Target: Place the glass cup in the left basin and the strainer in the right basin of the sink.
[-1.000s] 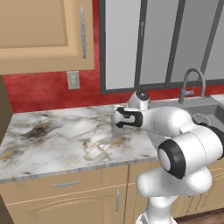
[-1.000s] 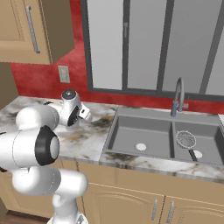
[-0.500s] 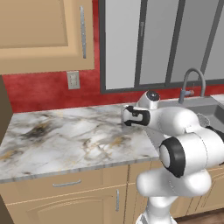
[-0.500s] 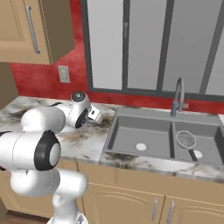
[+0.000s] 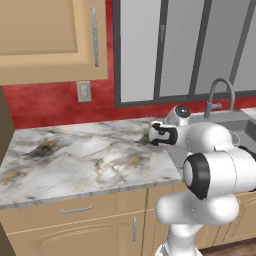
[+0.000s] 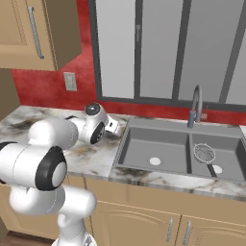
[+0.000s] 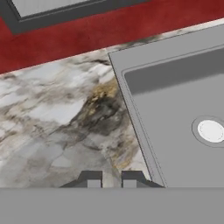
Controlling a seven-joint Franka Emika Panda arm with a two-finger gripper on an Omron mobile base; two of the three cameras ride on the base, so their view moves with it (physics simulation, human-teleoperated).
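My gripper (image 5: pixel 153 134) (image 6: pixel 116 126) (image 7: pixel 111 181) hovers low over the marble counter (image 5: pixel 75 155), just left of the sink (image 6: pixel 158 124). Its jaws are shut, and a faint pale translucent shape at the fingertips in the left base view looks like the glass cup (image 5: pixel 149 135). In the hand view I cannot make the cup out between the dark fingertips (image 7: pixel 93 180). The left basin (image 6: pixel 144 146) (image 7: pixel 175 113) lies bare around its white drain (image 7: pixel 211 130). In the right basin (image 6: pixel 226 151) rests the grey mesh strainer (image 6: pixel 204 153), with its dark handle pointing toward the front.
An arched grey faucet (image 6: pixel 194 103) (image 5: pixel 220 92) rises behind the sink's divider. A red backsplash with an outlet (image 5: pixel 83 91) runs along the wall. Wooden upper cabinets (image 5: pixel 50 40) hang above the left counter, and windows stand behind the sink.
The hand has swung right along the counter toward the sink's left edge, with its jaws shut throughout. The strainer has stayed in the right basin.
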